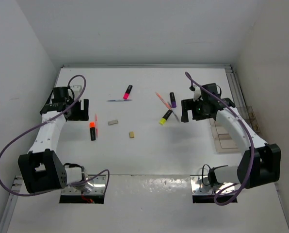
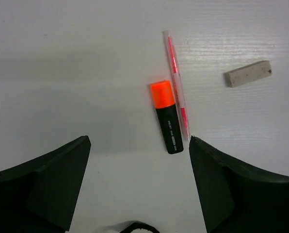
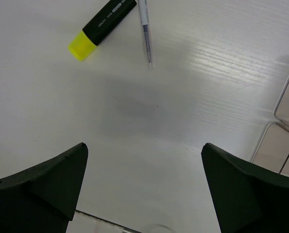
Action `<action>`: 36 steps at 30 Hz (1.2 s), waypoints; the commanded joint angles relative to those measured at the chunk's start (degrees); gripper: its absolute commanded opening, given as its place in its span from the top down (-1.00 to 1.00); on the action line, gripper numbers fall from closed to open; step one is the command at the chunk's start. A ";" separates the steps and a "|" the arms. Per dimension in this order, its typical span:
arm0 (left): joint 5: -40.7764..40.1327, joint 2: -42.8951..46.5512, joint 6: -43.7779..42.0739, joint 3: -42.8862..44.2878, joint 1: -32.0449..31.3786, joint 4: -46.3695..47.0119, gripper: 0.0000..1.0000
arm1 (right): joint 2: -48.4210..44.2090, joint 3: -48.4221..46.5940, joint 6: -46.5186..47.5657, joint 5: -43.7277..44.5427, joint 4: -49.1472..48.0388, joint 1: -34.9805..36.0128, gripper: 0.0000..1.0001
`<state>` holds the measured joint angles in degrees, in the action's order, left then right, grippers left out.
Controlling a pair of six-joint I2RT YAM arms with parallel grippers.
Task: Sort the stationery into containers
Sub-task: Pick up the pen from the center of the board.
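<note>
Sorting judged at its first pick: every piece lies loose on the table (image 1: 149,160), none seen in the containers (image 1: 226,141) at the right edge. Left hand (image 2: 138,141) wide open, empty, over the orange highlighter (image 2: 166,116) toward the left edge; next move calls for straddling it without catching the pink pen (image 2: 177,87) just beside. Right hand (image 3: 144,145) equally open, empty, near the yellow highlighter (image 3: 102,28); containers' clear walls faint, count uncertain.
</note>
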<state>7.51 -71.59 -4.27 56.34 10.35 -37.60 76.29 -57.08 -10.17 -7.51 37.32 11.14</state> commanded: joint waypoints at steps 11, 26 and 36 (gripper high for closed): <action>-8.83 -7.06 3.30 -3.87 -5.52 0.16 -0.35 | 2.37 1.80 -1.08 -0.14 -1.46 0.82 -0.98; -5.84 -24.29 6.29 -0.97 -5.43 1.13 -0.40 | 6.76 1.53 -1.34 -0.49 -1.55 0.82 -0.97; -6.63 -27.20 5.51 -0.35 -4.81 3.50 -0.19 | 7.82 0.30 -0.29 -0.84 -0.67 0.55 -0.97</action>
<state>0.12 -97.51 1.43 55.61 5.26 -37.67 84.42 -55.13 -10.63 -7.66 37.36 11.51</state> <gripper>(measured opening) 0.612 0.985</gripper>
